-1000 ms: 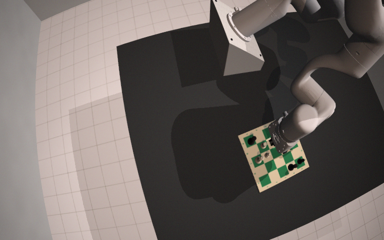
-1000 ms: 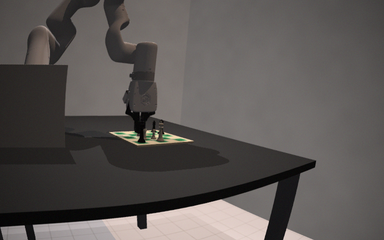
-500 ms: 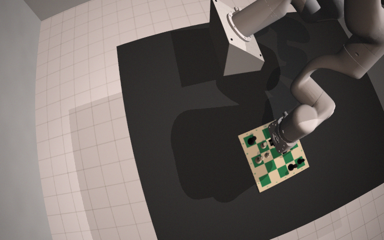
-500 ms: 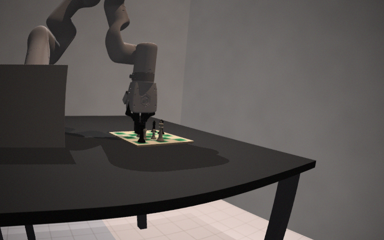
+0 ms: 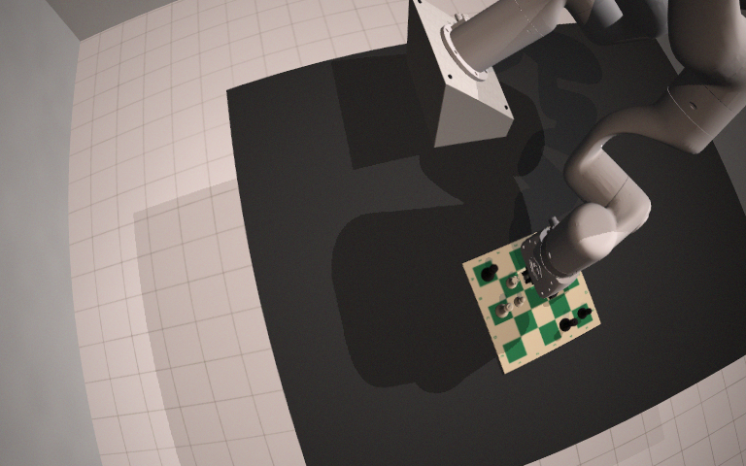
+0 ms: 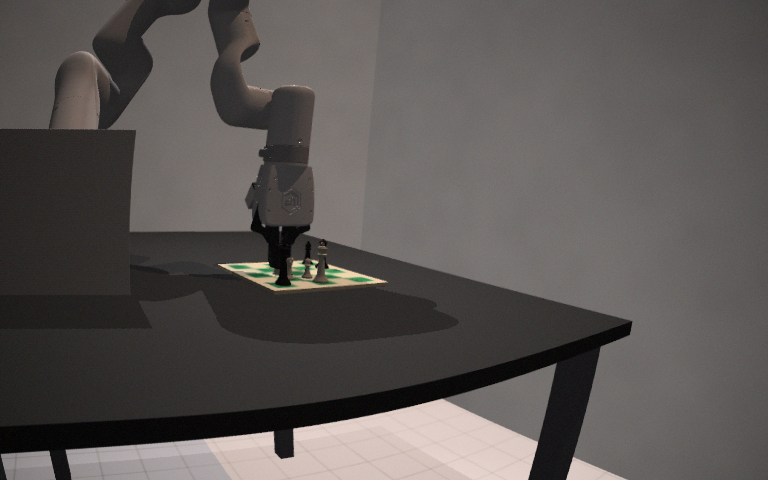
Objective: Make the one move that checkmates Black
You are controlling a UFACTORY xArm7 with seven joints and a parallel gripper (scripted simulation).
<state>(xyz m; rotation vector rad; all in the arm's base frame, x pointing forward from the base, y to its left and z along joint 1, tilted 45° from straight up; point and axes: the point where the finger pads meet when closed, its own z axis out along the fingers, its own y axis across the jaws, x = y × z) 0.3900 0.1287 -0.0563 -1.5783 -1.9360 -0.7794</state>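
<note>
gripper [image 6: 281,240] pointing straight down over the chessboard [image 5: 550,348]'s arm-side edge, pinched on a piece I can't make out | hexagon logo on the gripper body, unreadable; edge letters/digits too tiny | white pieces [image 5: 512,282] mid-board; black ones [image 5: 565,323] near corners

I see a small green-and-cream chessboard [image 5: 521,359] lying flat on the dark table. Three white pieces stand upright close together: one [image 5: 512,282] near the arm, a smaller one [image 5: 519,301], and a taller one [image 5: 500,311] beside it. Three black pieces also stand upright: one [image 5: 489,270] in a corner square, two more [image 5: 565,323] and [image 5: 584,313] near the opposite edge. I can't read the edge letters.
</note>
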